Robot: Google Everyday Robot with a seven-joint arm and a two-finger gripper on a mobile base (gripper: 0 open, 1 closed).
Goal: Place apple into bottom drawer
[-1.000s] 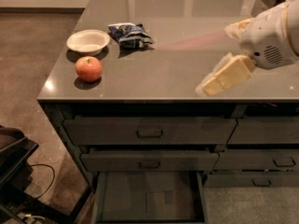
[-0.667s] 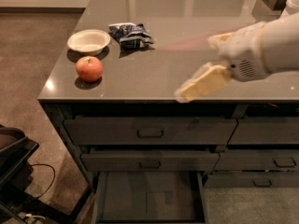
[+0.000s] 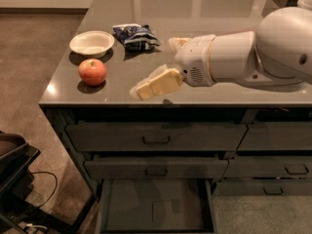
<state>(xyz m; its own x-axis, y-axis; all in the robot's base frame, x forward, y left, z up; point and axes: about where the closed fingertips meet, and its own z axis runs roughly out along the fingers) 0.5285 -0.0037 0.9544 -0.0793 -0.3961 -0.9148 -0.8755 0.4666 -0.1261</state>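
gripper over the countertop near its front edge, fingers spread apart, nothing between them. apple sits on the countertop well left of the fingers, untouched. bottom drawer pulled out, below the fingers.

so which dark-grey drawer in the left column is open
The bottom drawer, lowest and wide, pulled out showing its flat grey floor; the two handled drawers above are shut. The cream gripper hovers over the countertop.
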